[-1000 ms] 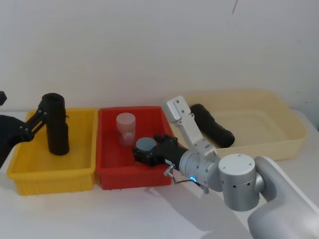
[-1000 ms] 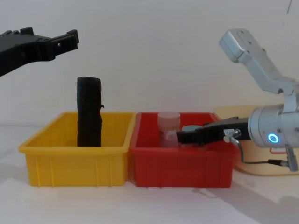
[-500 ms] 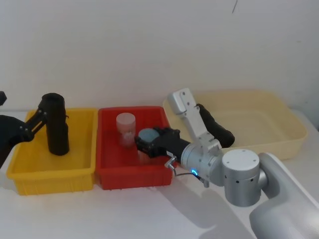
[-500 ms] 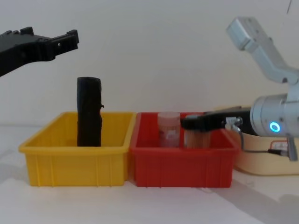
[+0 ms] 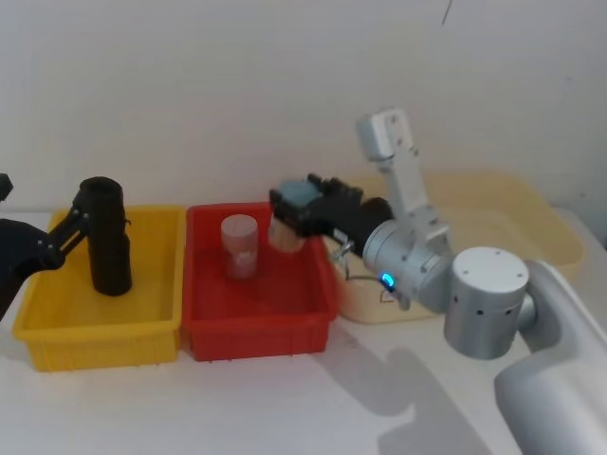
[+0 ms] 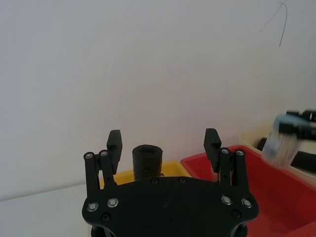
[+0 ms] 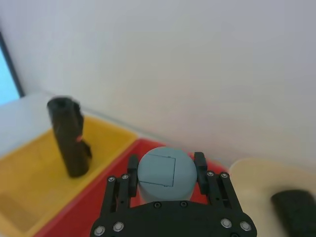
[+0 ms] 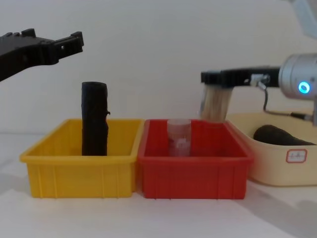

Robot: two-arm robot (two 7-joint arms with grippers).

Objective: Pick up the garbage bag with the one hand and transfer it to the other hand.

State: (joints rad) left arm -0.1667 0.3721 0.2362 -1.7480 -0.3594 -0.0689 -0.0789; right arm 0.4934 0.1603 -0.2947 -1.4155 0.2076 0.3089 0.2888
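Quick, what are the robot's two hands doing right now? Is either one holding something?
Left gripper: open, holding nothing, up above the yellow bin.
Right gripper: shut on a grey-lidded jar, lifted above the red bin.

My right gripper (image 5: 289, 210) is black, clamped on a grey-blue-capped jar (image 7: 159, 172) with a tan body. Below sit a yellow bin (image 8: 64, 168), a red bin (image 8: 193, 171) and a cream tray (image 8: 277, 166). The garbage bag (image 8: 280, 135) is black.
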